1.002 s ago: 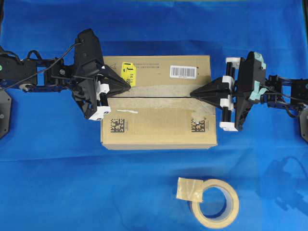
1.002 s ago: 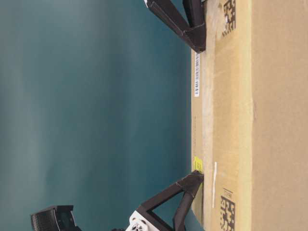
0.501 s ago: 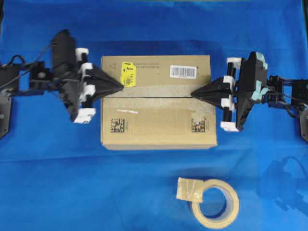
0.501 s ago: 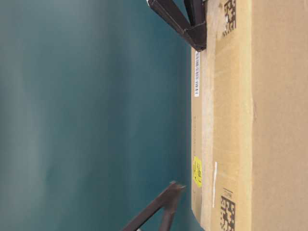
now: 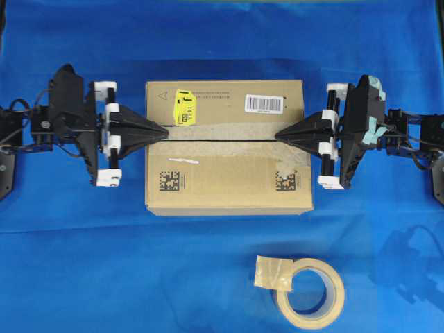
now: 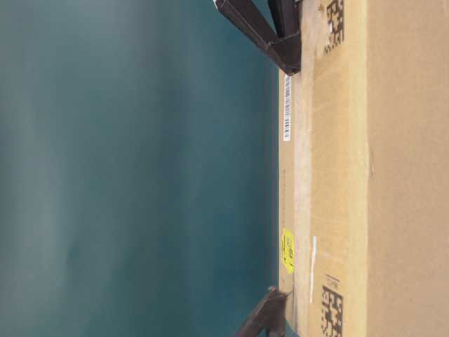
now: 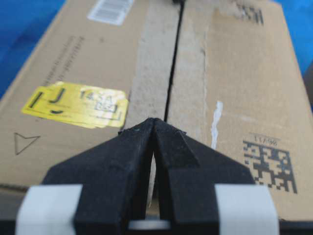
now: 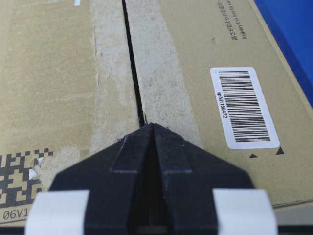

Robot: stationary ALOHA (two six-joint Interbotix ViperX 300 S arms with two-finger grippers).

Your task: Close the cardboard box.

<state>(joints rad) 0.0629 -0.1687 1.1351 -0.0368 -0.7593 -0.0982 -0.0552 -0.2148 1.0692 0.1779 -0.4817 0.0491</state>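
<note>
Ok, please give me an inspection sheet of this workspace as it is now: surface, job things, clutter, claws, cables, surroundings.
Surface: blue cloth, wrinkled, covers the whole table.
Job's things: cardboard box, both top flaps down and meeting at a narrow centre seam; yellow sticker and barcode label on the far flap.
Clutter: tape roll in front of the box, apart from it, loose end folded over.
Claws: left claw shut, tip at the seam's left end; right claw slightly open, tip at the right end.
Cables: black wires along both arms.
Surroundings: nothing seen.
</note>
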